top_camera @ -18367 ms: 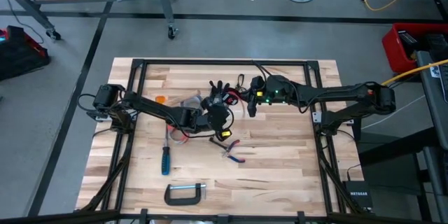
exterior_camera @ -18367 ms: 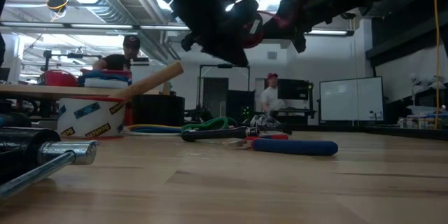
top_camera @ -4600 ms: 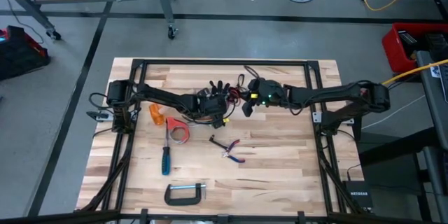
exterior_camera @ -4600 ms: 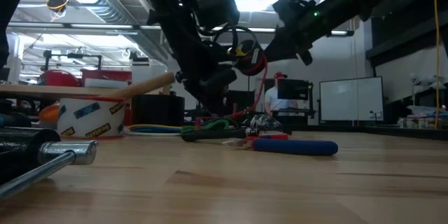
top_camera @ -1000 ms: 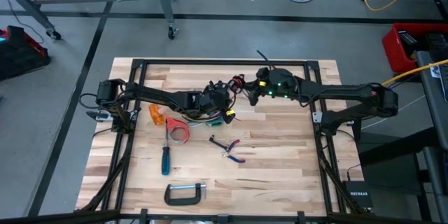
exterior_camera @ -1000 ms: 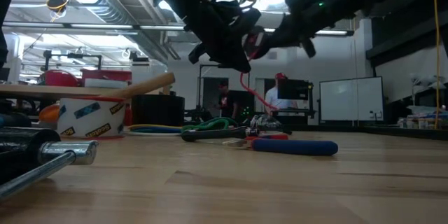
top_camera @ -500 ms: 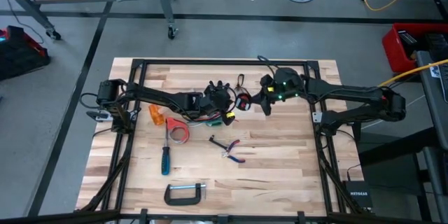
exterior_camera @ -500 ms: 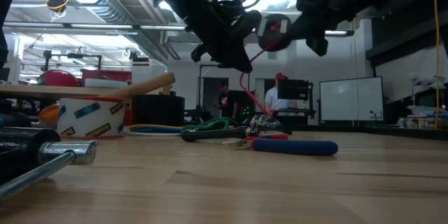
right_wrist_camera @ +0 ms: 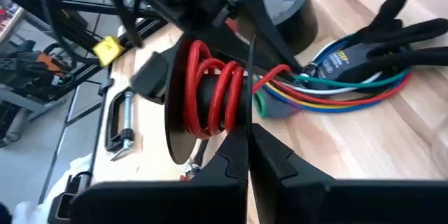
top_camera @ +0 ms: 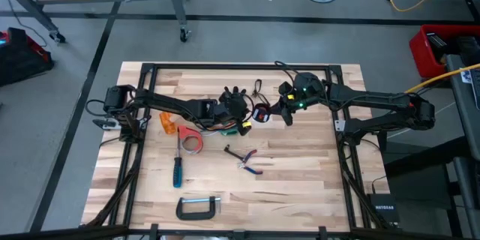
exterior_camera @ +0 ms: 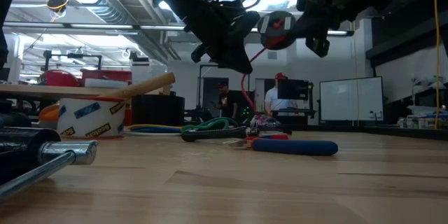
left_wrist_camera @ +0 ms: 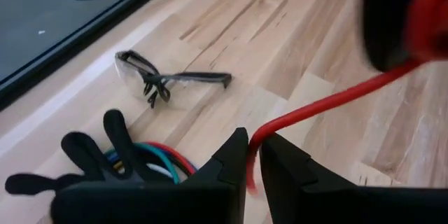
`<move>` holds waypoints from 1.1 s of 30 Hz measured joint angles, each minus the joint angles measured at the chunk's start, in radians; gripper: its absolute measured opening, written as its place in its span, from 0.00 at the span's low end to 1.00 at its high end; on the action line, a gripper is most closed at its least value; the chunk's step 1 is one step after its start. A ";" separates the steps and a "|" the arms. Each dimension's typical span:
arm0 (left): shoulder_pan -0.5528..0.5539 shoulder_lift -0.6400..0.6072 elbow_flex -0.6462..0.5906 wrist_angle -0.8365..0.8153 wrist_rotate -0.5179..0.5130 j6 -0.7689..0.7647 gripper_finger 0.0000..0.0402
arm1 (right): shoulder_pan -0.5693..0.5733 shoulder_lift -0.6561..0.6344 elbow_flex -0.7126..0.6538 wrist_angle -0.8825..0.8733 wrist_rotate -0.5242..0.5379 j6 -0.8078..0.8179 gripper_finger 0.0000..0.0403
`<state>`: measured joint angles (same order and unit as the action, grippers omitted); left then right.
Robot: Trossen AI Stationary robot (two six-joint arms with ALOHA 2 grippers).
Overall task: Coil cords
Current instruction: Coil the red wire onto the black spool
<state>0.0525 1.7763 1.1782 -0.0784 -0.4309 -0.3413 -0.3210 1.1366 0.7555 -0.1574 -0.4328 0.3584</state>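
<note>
A red cord is partly wound on a black spool. The spool is in the air over the table's far middle, and it also shows in the low view. My left gripper is shut on the cord's free stretch, just left of the spool. My right gripper is shut on the spool, coming from the right. I see no separate black cord that I can tell apart. My left gripper pinches the red cord between its two fingertips, a short way from the spool. The cord runs from the fingers up to the spool in a nearly straight line, clear of the table. My right gripper pinches the thin edge of the spool's black flange between its two fingers. The spool is lifted clear of the table, and its red windings sit beside the fingers.
A black glove with a bundle of coloured wires and safety glasses lie below the grippers. A red tape roll, orange thing, blue screwdriver, red-handled pliers and C-clamp lie nearer the front.
My right gripper has carried the spool a little toward the table's right, away from my left gripper. The red cord between my left gripper and the spool has drawn straighter.
</note>
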 joint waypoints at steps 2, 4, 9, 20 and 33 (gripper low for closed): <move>0.000 0.000 0.000 -0.003 0.000 -0.008 0.09 | 0.001 0.000 0.000 0.003 -0.006 0.000 0.00; 0.000 0.000 0.000 -0.006 -0.002 -0.019 0.10 | 0.001 0.000 0.000 0.005 -0.012 0.000 0.00; 0.003 0.000 0.000 -0.007 -0.007 -0.040 0.11 | 0.002 0.000 0.000 0.047 -0.044 0.000 0.00; 0.002 0.008 0.000 -0.050 -0.002 -0.024 0.12 | 0.001 0.000 -0.001 0.082 -0.065 0.000 0.00; -0.008 0.008 0.000 -0.056 0.009 0.096 0.12 | 0.001 0.001 -0.002 0.079 -0.059 0.000 0.00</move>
<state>0.0447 1.7840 1.1782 -0.1340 -0.4220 -0.2450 -0.3199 1.1374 0.7540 -0.0788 -0.4919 0.3580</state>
